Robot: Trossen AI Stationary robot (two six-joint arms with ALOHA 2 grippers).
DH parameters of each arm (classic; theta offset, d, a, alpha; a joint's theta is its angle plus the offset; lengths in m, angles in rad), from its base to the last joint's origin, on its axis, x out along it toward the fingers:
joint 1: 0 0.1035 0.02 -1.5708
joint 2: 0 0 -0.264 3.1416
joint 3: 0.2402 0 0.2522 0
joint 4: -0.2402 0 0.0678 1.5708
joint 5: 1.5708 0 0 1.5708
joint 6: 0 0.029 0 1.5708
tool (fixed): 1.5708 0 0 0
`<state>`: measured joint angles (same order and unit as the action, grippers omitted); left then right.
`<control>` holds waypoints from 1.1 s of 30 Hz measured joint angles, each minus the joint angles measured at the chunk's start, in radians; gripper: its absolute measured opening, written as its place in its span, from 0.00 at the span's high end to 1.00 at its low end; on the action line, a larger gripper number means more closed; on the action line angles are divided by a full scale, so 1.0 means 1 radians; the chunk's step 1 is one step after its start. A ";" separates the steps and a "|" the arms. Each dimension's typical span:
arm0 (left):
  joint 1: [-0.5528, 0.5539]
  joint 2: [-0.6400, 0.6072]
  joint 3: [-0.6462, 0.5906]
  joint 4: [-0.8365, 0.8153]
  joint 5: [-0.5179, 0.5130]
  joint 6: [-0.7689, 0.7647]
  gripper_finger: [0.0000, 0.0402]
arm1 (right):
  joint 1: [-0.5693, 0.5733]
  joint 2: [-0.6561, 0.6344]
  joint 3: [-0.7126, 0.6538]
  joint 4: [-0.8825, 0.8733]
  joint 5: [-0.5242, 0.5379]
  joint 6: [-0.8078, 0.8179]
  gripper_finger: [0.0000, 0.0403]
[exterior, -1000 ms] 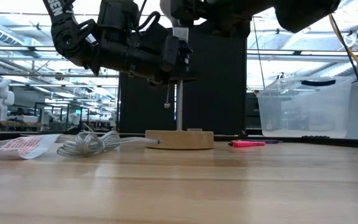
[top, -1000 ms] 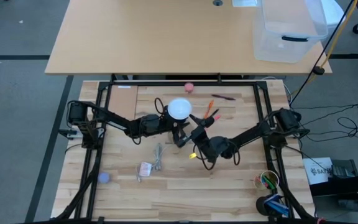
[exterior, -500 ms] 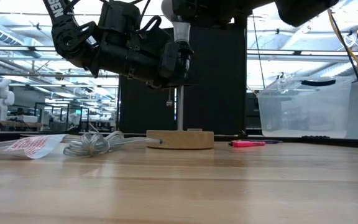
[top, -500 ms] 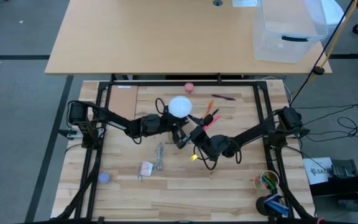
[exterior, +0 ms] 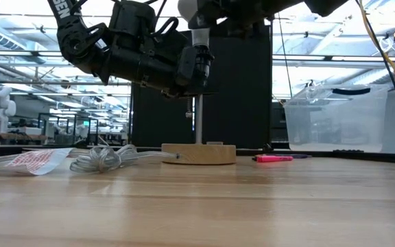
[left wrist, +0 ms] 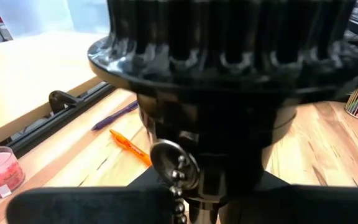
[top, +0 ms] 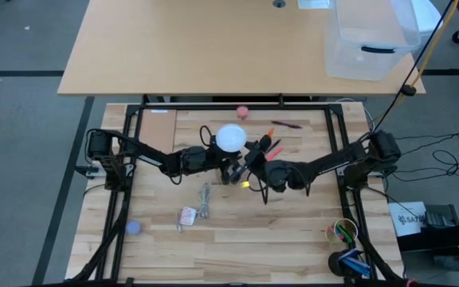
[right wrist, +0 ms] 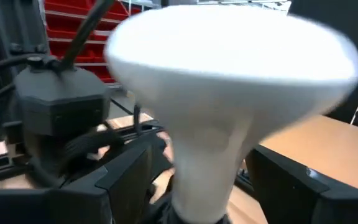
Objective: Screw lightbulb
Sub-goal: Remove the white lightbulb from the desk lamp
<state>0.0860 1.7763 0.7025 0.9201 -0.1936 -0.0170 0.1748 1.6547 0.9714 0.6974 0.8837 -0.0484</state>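
The wooden base sits loose on the table, so the biggest risk I see is the whole lamp being dragged or tipped if either arm pushes sideways while the other twists. The thin post would give a long lever. Next is the bulb: it stands upright on top of the socket, globe up, and I cannot tell how deep its screw base is in. If it is only lightly seated, a turn taken off-axis could cross the threads or knock it out. A hard pinch on the neck could also crack it, while a soft one would just slip round without turning anything. The left gripper appears clamped on the socket just under the bulb, holding it steady. If that hold gives, the socket would spin with the bulb. The smallest worry is the pull chain hanging beside the left fingers, which could snag. The right gripper comes in from the right with its fingers spread either side of the bulb's neck below the globe. A gap shows on at least one side, so it brackets the neck and has hold of nothing.
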 joint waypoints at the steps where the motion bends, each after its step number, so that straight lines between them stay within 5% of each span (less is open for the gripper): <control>1: 0.000 0.000 0.000 -0.001 0.001 0.000 0.86 | -0.004 -0.005 0.000 -0.005 -0.001 -0.006 0.38; 13: 0.004 -0.001 0.001 -0.010 0.062 0.027 0.86 | -0.022 -0.064 -0.001 -0.096 -0.090 -0.057 0.47; 18: 0.019 -0.002 0.001 -0.010 0.156 0.033 0.86 | -0.033 -0.103 -0.002 -0.184 -0.155 -0.030 0.55; 28: 0.058 -0.002 -0.001 -0.022 0.389 0.035 0.86 | -0.086 -0.117 -0.002 -0.233 -0.313 -0.038 0.57; 33: 0.072 -0.002 -0.001 -0.038 0.507 0.050 0.87 | -0.127 -0.118 0.000 -0.244 -0.484 -0.065 0.57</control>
<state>0.1581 1.7741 0.7013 0.8823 0.3136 0.0334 0.0482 1.5368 0.9718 0.4530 0.3997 -0.1135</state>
